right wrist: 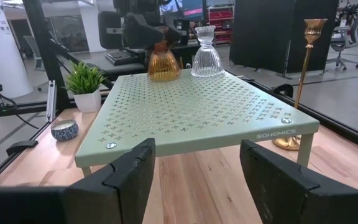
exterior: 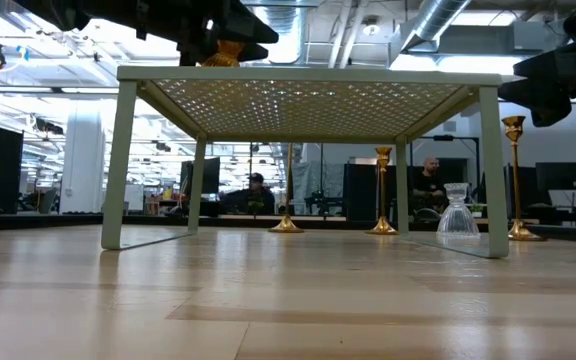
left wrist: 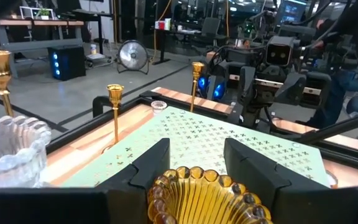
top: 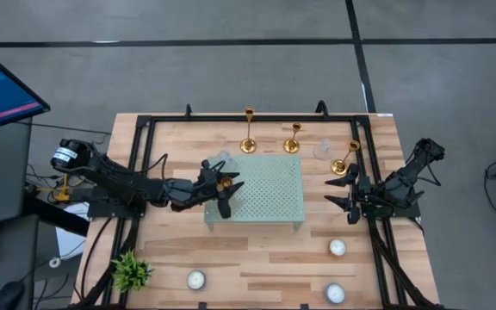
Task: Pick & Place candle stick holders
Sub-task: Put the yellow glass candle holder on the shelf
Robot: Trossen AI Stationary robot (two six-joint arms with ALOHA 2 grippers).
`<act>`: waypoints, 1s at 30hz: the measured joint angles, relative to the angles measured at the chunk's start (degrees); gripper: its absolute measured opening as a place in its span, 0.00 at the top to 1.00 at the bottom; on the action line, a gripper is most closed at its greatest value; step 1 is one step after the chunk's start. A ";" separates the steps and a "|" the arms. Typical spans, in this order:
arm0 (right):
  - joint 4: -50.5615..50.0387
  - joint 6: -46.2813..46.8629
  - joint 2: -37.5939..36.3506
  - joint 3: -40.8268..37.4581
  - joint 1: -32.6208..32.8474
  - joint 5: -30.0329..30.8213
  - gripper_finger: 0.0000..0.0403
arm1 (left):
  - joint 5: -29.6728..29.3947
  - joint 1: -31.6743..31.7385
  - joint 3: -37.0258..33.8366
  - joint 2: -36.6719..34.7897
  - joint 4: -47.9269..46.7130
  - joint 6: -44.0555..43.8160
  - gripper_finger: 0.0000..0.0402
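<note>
Left gripper (top: pixel 222 185) clamps an amber glass cup (right wrist: pixel 164 64) on the green rack (top: pixel 274 185). Right gripper (top: pixel 344 191) waits, wide and empty, the nearest of three gold candle stick holders (top: pixel 342 165) just beyond it. All three stand on the surface, none placed yet.

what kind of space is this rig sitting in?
Probably an open-plan robotics lab or workshop. Exposed silver ceiling ducts run overhead, dark computer monitors line desks behind the butcher-block wooden table, and the floor around it is bare grey concrete. People sit at workstations beyond.
</note>
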 joint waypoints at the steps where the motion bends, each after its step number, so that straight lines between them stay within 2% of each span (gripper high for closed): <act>1: 0.00 -0.02 0.00 0.00 0.00 0.00 0.44 | 0.00 0.00 -0.02 -0.01 0.00 0.04 0.63; 8: 0.00 0.01 0.00 0.00 0.01 0.00 0.44 | 0.17 0.02 -0.02 -0.01 0.01 0.35 0.63; 12: 0.00 0.02 0.00 0.00 0.00 0.00 0.44 | 1.93 0.02 -0.09 -0.01 0.00 0.50 0.55; 21: 0.00 0.12 0.00 0.00 0.00 0.00 0.44 | 1.94 -0.17 -0.09 -0.03 -0.10 2.29 0.42; 30: 0.00 0.09 -0.01 -0.02 0.02 0.00 0.44 | 1.66 -0.55 -0.13 -6.23 -8.13 3.53 0.32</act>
